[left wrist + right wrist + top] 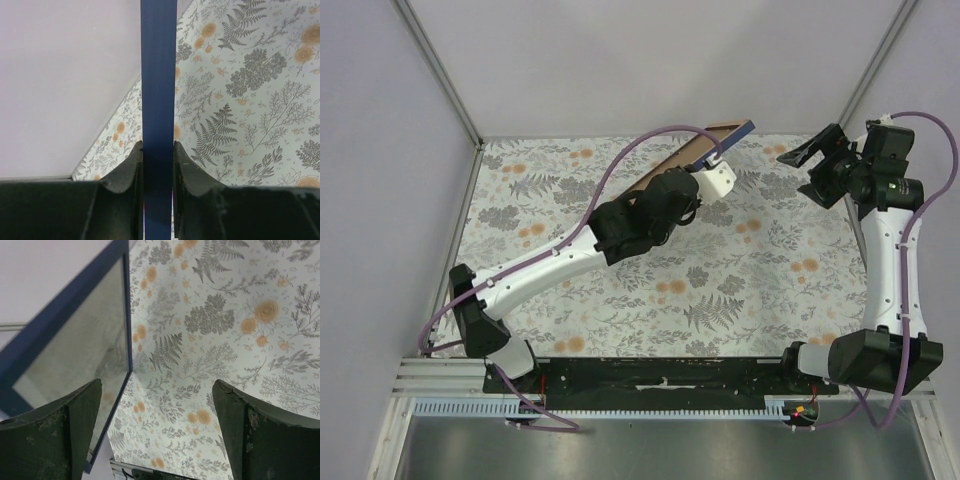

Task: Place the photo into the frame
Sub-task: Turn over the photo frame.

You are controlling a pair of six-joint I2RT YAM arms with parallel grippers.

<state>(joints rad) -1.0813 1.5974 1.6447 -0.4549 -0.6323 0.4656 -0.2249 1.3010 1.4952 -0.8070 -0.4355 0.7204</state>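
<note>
The frame [692,152] is held up in the air over the back of the table, tilted, with its light brown face up toward the camera and a dark blue rim. My left gripper [712,163] is shut on that rim; in the left wrist view the blue rim [159,75] runs straight up between the two fingers [127,170], which press on both sides. My right gripper [810,152] hangs open to the right of the frame, apart from it. In the right wrist view the frame [75,305] shows a greyish glossy panel [80,355] inside the rim; I cannot tell whether that is the photo.
A floral cloth [720,270] covers the table. Pale walls close in the back and both sides [390,150]. A metal rail with the arm bases [660,375] runs along the near edge. Purple cables loop above both arms.
</note>
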